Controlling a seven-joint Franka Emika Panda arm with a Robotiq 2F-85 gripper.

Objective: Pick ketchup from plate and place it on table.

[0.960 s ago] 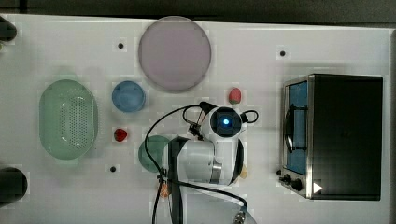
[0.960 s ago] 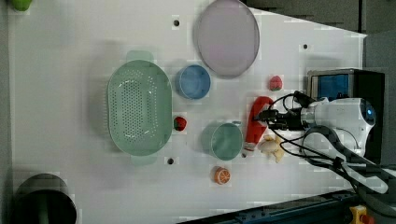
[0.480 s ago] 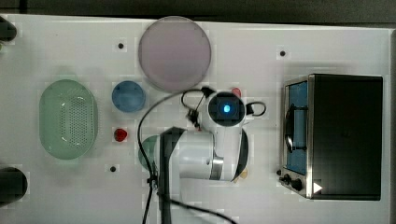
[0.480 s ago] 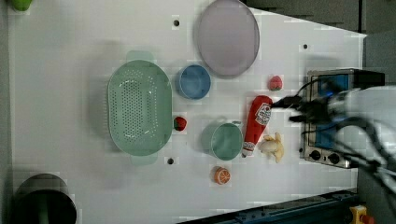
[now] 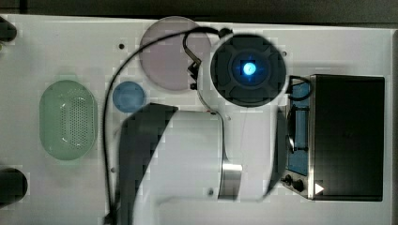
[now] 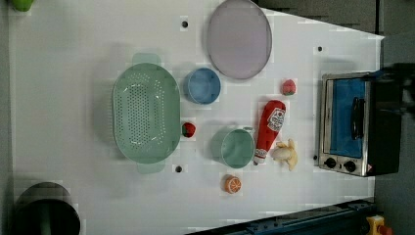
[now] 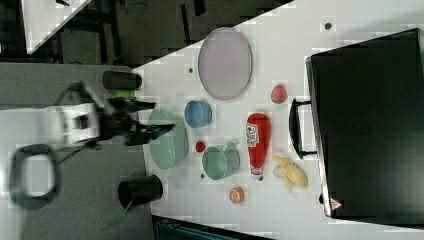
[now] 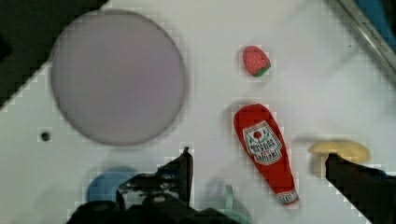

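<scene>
The red ketchup (image 6: 270, 129) lies flat on the white table (image 6: 73, 58), cap pointing toward the left view's bottom, between a green cup (image 6: 234, 147) and a banana (image 6: 286, 154). The mauve-grey plate (image 6: 239, 39) sits bare, apart from the bottle. In the wrist view the ketchup (image 8: 266, 149) lies far below my gripper (image 8: 257, 156), whose dark fingers (image 8: 184, 165) stand wide apart with nothing held. The right view has the gripper (image 7: 159, 119) raised well off the table, open. The arm's body hides the bottle in the top view, beside the plate (image 5: 164, 56).
A toaster oven (image 6: 352, 125) stands beyond the banana. A green perforated basket (image 6: 146, 112), a blue dish (image 6: 202, 85), a strawberry (image 6: 288, 87), a small red fruit (image 6: 188, 129) and an orange (image 6: 232, 184) lie around. Dark cups (image 7: 140, 190) stand at the table's edge.
My gripper has let go of the ketchup and pulled up and away from it. The bottle stays lying on the table beside the green cup.
</scene>
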